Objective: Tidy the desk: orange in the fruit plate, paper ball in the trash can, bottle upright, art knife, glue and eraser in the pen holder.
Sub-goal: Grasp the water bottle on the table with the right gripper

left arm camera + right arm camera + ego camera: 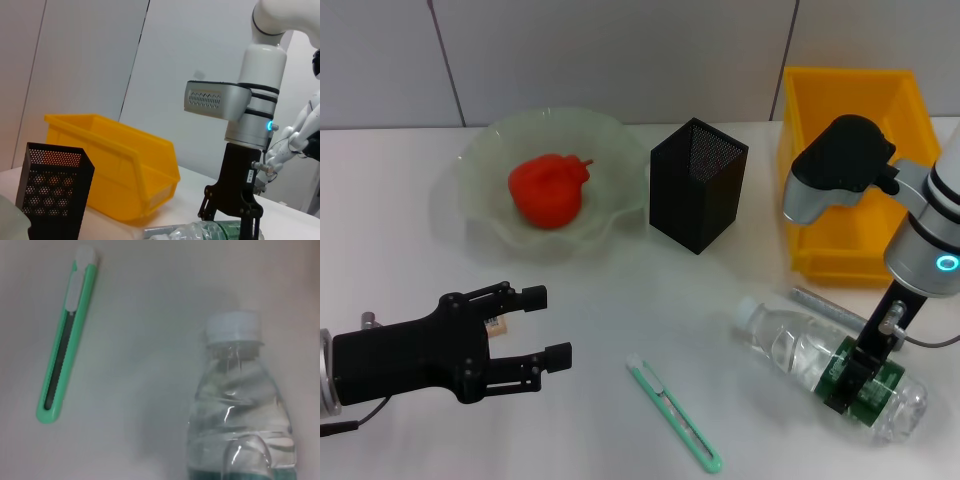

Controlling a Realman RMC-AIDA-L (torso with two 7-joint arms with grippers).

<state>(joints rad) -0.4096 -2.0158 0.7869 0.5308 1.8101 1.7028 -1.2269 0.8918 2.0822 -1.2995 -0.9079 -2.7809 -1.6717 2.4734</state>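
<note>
One counter carries one trash can at 1 o'clock, one fruit plate already holding one orange, one pen holder, one art knife, and one bottle lying at 4 o'clock, straddled at its label by the right pincer, whose grip I cannot tell, so standing it upright appears the step in hand, next calling for a firm clamp and lift, while the left pincer waits open, empty, at 8 o'clock.

Bottle flat, orange plated.

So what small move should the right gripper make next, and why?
Probably close on the bottle and tip it upright. The bottle lies on its side on the desk, and the right gripper is down over its green label, fingers astride it. The left gripper hovers open, empty.
</note>
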